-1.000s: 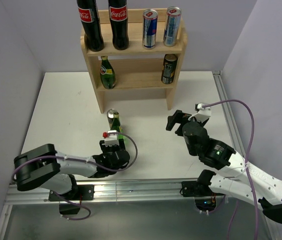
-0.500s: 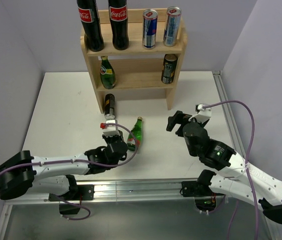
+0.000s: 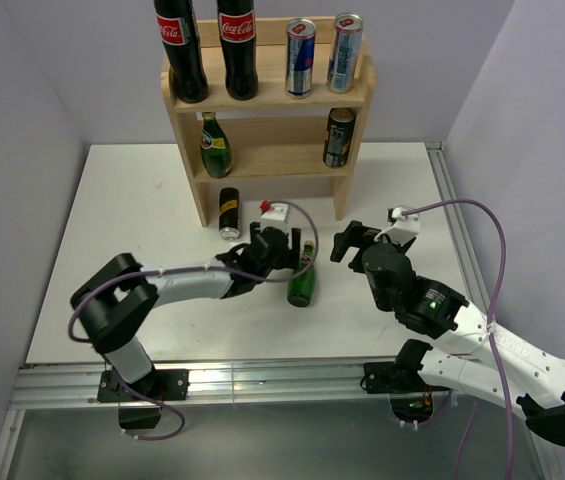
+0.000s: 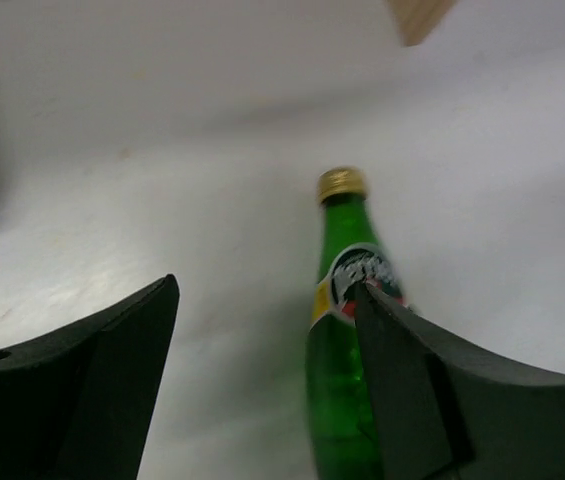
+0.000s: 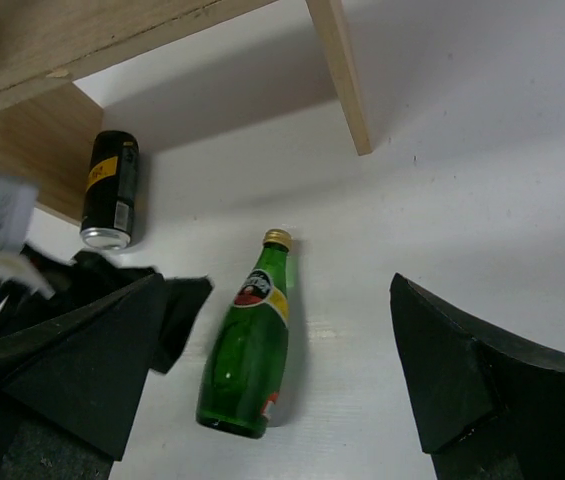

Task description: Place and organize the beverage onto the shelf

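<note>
A green glass bottle [image 3: 303,278] lies on its side on the white table, its gold cap toward the shelf [image 3: 267,110]. My left gripper [image 3: 287,250] is open just left of the bottle's neck. In the left wrist view the bottle [image 4: 345,340] lies against the right finger [image 4: 432,390], and the left finger [image 4: 92,385] is well apart from it. My right gripper [image 3: 345,243] is open and empty to the right of the bottle. It looks down on the bottle [image 5: 249,345]. A black can [image 3: 228,212] lies on its side by the shelf's left leg.
The two-tier wooden shelf holds two cola bottles [image 3: 207,45] and two tall cans [image 3: 322,55] on top. Below stand a green bottle [image 3: 214,146] and a dark can [image 3: 338,137]. The shelf's right leg [image 5: 340,75] stands close behind the lying bottle. Walls close in on both sides.
My left arm has swung right and away from me. The green bottle has slid right with it. The black can now lies near the shelf's left leg. The right arm has hardly moved.
</note>
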Available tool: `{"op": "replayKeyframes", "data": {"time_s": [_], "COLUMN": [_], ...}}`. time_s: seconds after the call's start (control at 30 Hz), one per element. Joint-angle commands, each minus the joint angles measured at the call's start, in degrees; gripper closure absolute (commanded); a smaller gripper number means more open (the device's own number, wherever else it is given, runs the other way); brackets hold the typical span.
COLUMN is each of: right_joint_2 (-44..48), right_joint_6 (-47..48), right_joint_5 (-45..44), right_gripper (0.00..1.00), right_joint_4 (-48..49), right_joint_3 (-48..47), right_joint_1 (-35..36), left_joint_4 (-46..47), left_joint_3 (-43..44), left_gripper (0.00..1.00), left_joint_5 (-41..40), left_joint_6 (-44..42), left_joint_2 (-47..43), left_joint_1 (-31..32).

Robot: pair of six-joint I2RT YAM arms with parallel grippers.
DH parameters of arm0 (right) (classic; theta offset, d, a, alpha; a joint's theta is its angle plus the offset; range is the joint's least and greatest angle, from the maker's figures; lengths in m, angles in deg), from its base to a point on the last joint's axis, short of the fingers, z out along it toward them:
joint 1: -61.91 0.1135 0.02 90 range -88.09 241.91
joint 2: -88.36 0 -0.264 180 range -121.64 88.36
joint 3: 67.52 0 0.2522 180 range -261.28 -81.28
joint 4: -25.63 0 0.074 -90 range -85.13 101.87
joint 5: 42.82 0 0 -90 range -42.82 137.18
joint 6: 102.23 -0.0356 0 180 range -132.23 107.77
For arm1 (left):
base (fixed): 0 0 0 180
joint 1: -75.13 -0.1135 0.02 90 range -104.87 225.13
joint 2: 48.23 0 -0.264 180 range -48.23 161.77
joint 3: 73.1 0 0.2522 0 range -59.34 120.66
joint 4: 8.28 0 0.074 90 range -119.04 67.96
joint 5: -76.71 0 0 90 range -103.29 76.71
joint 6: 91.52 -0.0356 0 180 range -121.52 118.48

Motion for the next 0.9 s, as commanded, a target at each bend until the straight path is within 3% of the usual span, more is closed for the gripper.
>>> {"op": "replayKeyframes", "data": {"time_s": [0.0,0.17,0.3,0.37,0.53,0.87], "right_joint_2": [0.7,2.0,4.3,5.9,7.0,10.2], "right_joint_6": [-1.8,-3.9,-4.7,-4.8,-6.3,-7.0], "right_joint_5": [-1.7,-3.0,-5.2,-5.4,-5.8,-6.1], "right_gripper": [0.00,0.00,0.00,0.00,0.00,0.00], "right_joint_4": [0.3,-2.7,-6.7,-7.1,-9.7,-11.5], "right_joint_3": [0.5,1.5,1.7,2.3,2.3,3.2], "right_joint_1": [-0.2,-0.3,-0.4,-0.4,-0.5,-0.6], "left_joint_4": [-1.8,-8.1,-24.3,-27.9,-42.5,-35.3], "left_joint_3": [10.0,23.5,30.8,32.7,39.1,37.2], "left_gripper": [0.23,0.20,0.12,0.01,0.01,0.01], "left_joint_5": [14.2,23.9,25.4,26.6,23.0,18.8], "left_joint_6": [-4.1,-0.8,1.4,2.6,7.2,16.6], "left_joint_2": [6.1,13.0,14.3,13.2,15.3,28.7], "left_joint_1": [-0.7,-0.1,2.2,2.8,5.8,9.8]}}
